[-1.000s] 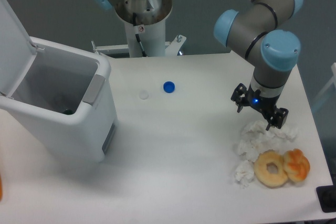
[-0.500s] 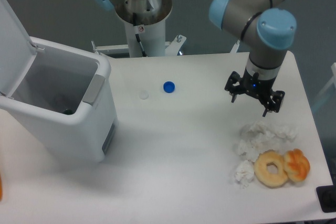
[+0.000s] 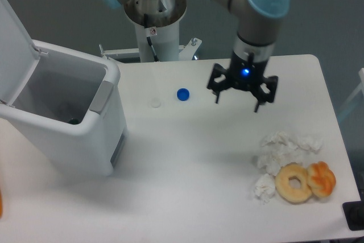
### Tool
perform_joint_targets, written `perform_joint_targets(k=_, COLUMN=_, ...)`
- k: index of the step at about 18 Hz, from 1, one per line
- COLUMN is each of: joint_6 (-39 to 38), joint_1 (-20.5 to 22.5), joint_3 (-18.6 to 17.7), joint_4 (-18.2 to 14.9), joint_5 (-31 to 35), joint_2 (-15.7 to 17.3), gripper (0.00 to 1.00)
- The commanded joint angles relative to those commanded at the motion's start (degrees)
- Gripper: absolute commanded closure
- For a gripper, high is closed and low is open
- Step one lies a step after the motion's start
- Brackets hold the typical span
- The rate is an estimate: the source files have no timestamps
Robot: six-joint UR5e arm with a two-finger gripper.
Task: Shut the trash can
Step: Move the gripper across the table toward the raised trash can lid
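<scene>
The trash can is a large white boxy bin at the table's left. Its flat white lid stands raised at the far left, so the bin is open and its dark inside shows. A grey latch panel sits at its front rim. My gripper hangs above the table's middle right, well to the right of the bin. Its fingers are spread apart and hold nothing.
A blue bottle cap and a white cap lie between bin and gripper. Crumpled white tissues, a bagel and an orange pastry lie at the front right. The robot's base column stands behind the table.
My gripper has risen from just above the tissues and moved left and back toward the table's middle. Its fingers stay open. The bin and the small items have not moved.
</scene>
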Motion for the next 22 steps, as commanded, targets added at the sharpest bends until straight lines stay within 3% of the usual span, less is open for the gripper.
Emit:
perform_joint_targets(k=7, joint_6=-12.8, joint_1=-4.6, joint_3=-0.7, joint_4=-1.2, joint_5=-7.0, joint_2=6.9, gripper=0.0)
perform_joint_targets(k=12, joint_6=-22.3, joint_1=-9.3, joint_3=-3.5, joint_4=-0.5, joint_5=-7.9, joint_2=13.0, gripper=0.0)
perform_joint_targets(k=18, joint_6=-28.2, joint_1=-14.1, joint_3=-3.6, joint_4=-0.6, joint_5=-12.1, joint_2=16.8, gripper=0.0)
perform_joint_targets(k=22, joint_6=-28.9, joint_1=-18.8, joint_3=-3.5, joint_4=-0.5, joint_5=-15.3, joint_2=17.2, gripper=0.0)
